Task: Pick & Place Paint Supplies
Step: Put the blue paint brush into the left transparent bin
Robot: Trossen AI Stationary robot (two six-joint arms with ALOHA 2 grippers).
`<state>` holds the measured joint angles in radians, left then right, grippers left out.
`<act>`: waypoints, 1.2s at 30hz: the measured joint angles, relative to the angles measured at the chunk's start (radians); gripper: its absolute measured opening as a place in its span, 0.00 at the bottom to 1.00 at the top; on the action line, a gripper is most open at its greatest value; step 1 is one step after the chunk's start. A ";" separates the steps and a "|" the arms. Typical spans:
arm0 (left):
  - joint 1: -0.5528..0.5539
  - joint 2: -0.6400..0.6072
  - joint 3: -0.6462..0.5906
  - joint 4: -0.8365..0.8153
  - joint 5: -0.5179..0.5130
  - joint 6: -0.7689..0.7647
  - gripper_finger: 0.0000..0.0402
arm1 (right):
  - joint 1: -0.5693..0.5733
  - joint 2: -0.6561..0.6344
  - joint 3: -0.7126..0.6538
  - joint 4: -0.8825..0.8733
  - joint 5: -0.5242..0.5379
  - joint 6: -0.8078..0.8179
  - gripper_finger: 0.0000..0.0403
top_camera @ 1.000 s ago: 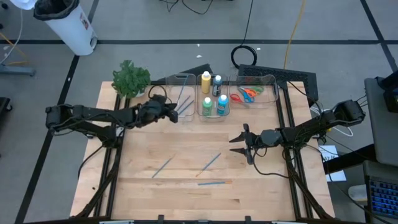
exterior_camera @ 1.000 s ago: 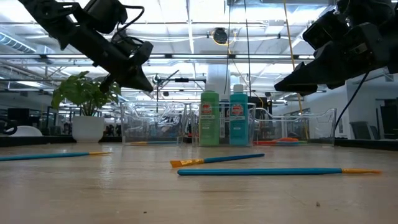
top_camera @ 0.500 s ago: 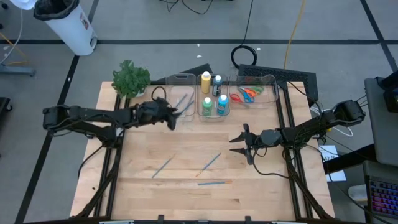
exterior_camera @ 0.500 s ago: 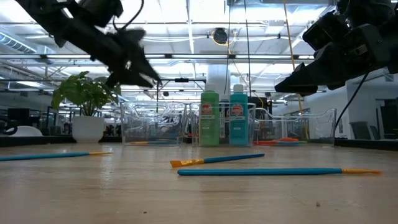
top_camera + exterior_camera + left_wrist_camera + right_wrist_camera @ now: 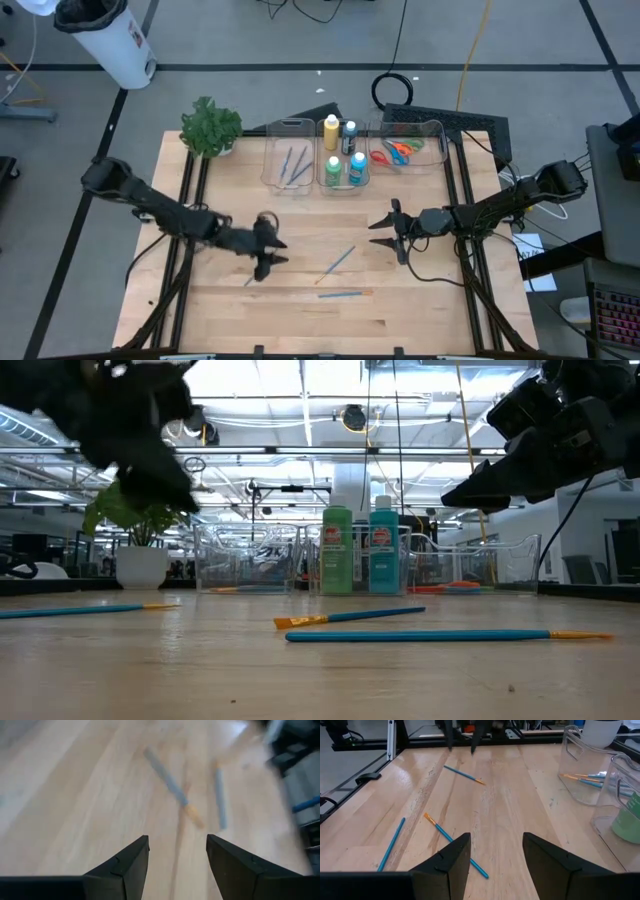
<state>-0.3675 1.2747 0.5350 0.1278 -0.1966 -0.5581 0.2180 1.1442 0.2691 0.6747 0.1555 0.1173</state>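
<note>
Three thin blue paintbrushes with orange tips lie loose on the bench (image 5: 420, 300).

Left brush (image 5: 262, 266): diagonal long axis, partly under the left tool (image 5: 268, 258). That tool hovers over it, fingers spread, nothing held.

Middle brush (image 5: 340, 260): diagonal, its far end towards the bins; the right wrist view puts its orange tip at the near-left end.

Third brush (image 5: 345, 294): long axis parallel to the front bench edge, orange tip towards the right.

The left wrist view is blurred; the two brushes there are probably the middle and third.

More brushes lie in the left clear bin (image 5: 290, 165).

Right tool (image 5: 388, 232): fingers spread, empty, right of the middle brush.
</note>
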 joint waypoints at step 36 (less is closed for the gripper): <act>-0.018 0.372 0.098 -0.324 -0.173 -0.370 0.01 | 0.000 0.000 0.000 0.001 0.004 0.002 0.42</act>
<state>-0.3859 1.6470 0.6327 -0.1961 -0.3696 -0.9279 0.2180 1.1442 0.2695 0.6762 0.1590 0.1192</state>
